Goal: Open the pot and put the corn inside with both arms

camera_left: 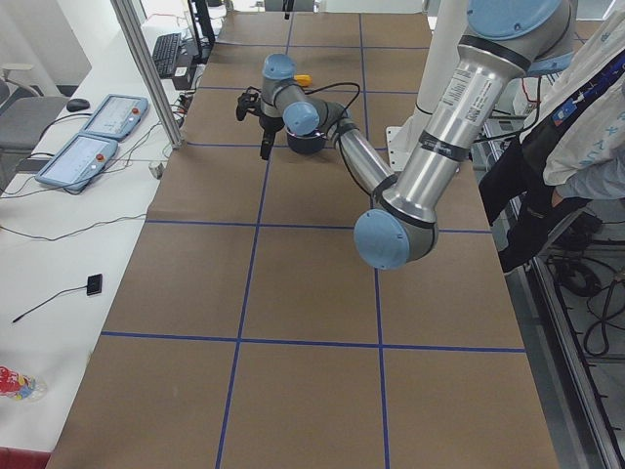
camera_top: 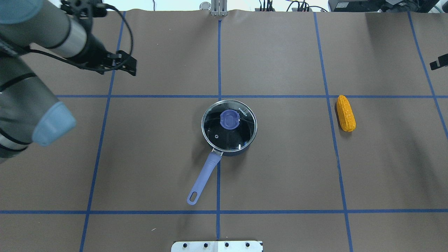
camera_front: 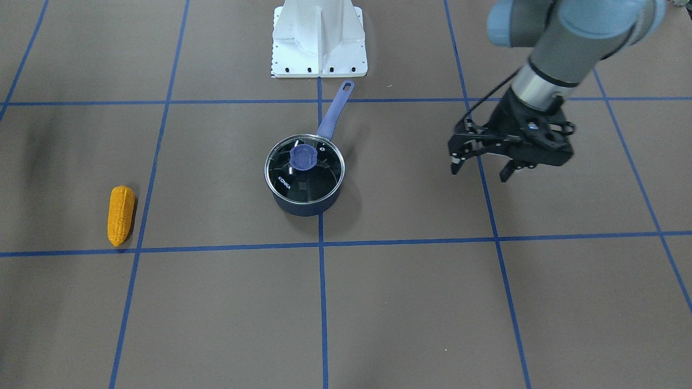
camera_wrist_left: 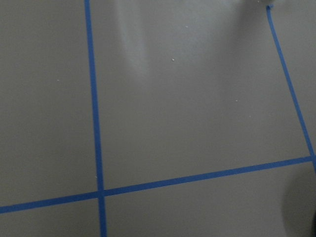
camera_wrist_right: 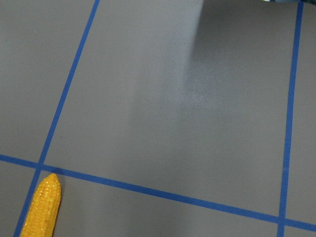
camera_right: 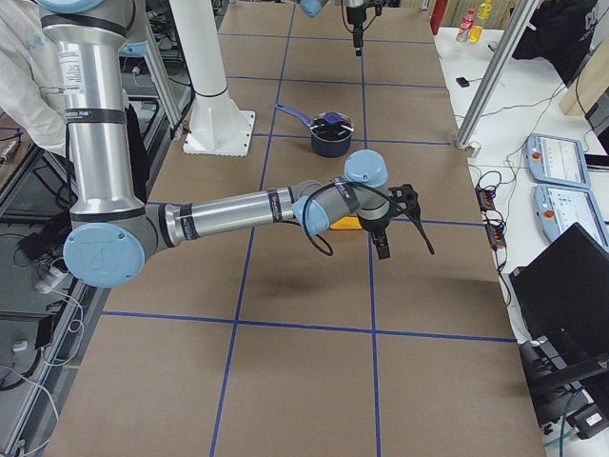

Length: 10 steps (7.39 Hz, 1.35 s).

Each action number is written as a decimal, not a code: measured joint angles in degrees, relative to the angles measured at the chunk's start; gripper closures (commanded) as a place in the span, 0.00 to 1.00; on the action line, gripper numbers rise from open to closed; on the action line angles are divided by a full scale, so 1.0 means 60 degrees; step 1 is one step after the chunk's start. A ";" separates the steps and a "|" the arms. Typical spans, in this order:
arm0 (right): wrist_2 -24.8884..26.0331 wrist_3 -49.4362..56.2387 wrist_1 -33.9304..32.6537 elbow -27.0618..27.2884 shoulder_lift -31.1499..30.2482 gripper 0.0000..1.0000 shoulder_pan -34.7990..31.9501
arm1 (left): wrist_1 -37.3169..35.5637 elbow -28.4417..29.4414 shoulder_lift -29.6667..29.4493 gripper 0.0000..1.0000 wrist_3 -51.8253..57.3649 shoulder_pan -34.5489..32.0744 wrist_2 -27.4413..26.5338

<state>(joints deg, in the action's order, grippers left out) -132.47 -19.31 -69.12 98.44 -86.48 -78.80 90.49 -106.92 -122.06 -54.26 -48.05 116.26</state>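
A dark blue pot [camera_front: 304,201] stands at the table's middle, its glass lid [camera_top: 217,133] on, with a blue knob [camera_top: 229,119] on top and a long blue handle [camera_top: 203,176] pointing toward the robot. The orange-yellow corn [camera_top: 345,113] lies flat on the robot's right side, far from the pot; it also shows in the front view [camera_front: 120,215] and its tip shows in the right wrist view [camera_wrist_right: 42,210]. My left gripper [camera_front: 480,170] is open and empty, above the table to the pot's left. My right gripper [camera_top: 439,63] shows plainly in the right view, but only as a sliver at the overhead view's edge, beyond the corn; it is open.
The white robot base [camera_front: 319,38] stands at the robot-side edge, behind the pot's handle. Blue tape lines [camera_top: 219,96] divide the brown table into squares. A person [camera_left: 586,127] stands beside the table near the base.
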 measured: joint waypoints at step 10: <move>0.0025 -0.0004 0.0006 -0.0014 -0.0041 0.00 0.0158 | -0.0739 0.3677 -0.4114 0.10 -0.4566 0.3090 -0.2108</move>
<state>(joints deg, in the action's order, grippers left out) -132.32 -19.34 -69.08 98.35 -86.73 -77.85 86.05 -84.85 -146.74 -81.65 -29.51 103.61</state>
